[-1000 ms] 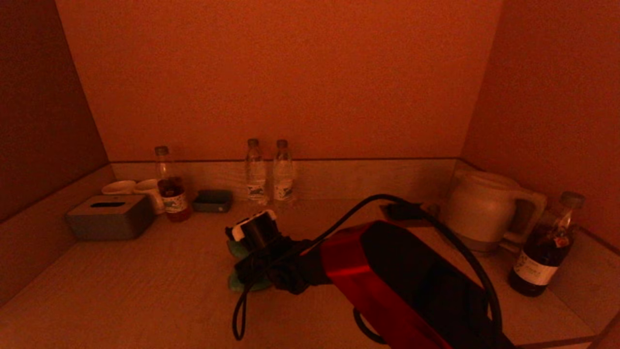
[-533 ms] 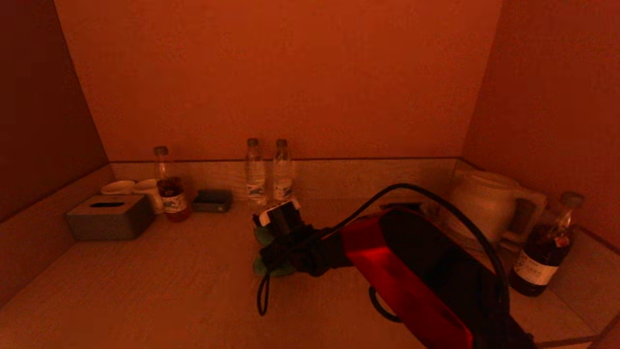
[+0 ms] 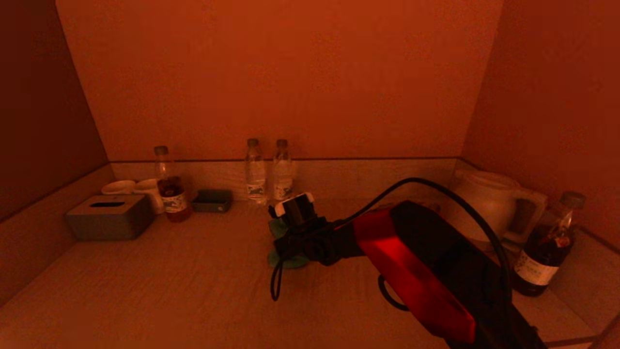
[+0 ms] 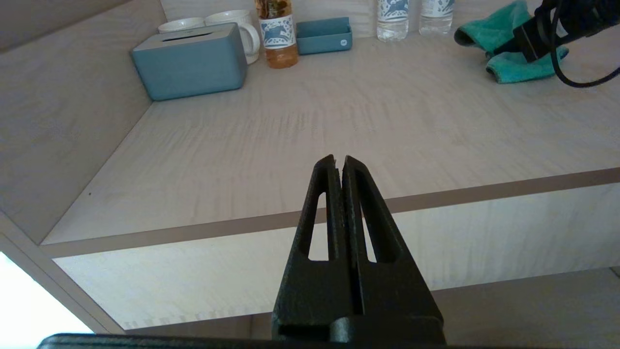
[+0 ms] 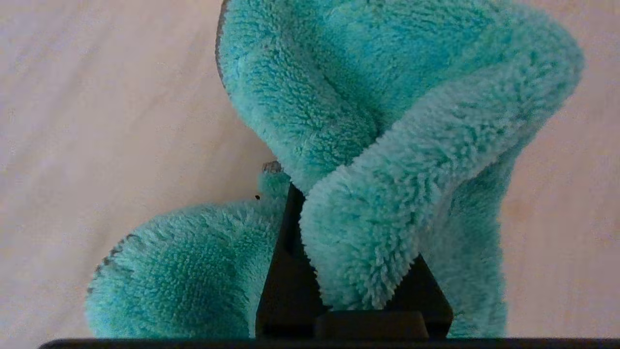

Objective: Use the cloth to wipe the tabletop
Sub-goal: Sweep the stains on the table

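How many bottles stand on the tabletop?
4: two clear bottles at the back rim, one left by the mugs, one far right beside the kettle.

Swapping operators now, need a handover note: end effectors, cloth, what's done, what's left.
Right end effector: shut on the cloth, pressing it on the tabletop mid-table, in front of the two water bottles.
Left end effector: shut, empty, parked off the front edge.
Done: cloth grasped, wiping under way.
Left: how much is already wiped can't be told. Mind the kettle on the right.

Plain walls (image 3: 290, 72) enclose the alcove on three sides.
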Robot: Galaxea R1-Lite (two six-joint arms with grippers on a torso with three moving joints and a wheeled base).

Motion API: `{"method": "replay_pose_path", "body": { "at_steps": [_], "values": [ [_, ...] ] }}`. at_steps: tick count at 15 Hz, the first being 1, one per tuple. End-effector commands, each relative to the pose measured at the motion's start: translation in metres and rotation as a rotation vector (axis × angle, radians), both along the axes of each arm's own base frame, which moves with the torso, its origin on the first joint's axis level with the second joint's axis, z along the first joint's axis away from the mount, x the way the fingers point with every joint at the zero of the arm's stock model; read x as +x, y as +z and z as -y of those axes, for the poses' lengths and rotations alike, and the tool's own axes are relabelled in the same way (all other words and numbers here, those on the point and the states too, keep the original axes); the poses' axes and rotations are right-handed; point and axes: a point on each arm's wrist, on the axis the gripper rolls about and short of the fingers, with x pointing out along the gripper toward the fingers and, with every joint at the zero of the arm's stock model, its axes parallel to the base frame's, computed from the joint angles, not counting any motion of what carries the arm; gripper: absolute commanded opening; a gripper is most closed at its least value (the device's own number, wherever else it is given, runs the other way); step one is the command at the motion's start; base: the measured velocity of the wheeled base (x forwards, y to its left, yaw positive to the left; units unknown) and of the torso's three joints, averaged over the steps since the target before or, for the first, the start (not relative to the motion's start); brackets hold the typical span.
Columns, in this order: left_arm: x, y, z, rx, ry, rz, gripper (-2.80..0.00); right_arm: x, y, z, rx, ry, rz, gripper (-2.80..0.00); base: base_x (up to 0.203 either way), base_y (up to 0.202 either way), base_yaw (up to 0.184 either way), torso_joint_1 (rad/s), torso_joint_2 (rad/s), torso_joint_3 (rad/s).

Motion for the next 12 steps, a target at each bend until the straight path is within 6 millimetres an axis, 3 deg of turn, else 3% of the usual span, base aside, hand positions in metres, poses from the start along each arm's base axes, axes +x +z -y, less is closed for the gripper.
{"method": "replay_pose_path", "body": {
  "at_steps": [1,8,12],
  "values": [
    [0.0,0.0,0.0,0.001,0.001,0.0,-2.8,0.006,0.006,0.0,0.018,-0.005,0.03,-2.8,0.0,0.0,0.0,0.0,0.0,0.0],
    [0.0,0.0,0.0,0.001,0.0,0.0,-2.8,0.014,0.016,-0.004,0.061,0.01,0.141,-2.8,0.0,0.0,0.0,0.0,0.0,0.0],
    [0.0,0.0,0.0,0.001,0.0,0.0,-2.8,0.014,0.011,-0.013,0.07,0.033,0.21,-2.8,0.0,0.0,0.0,0.0,0.0,0.0]
  ]
}}
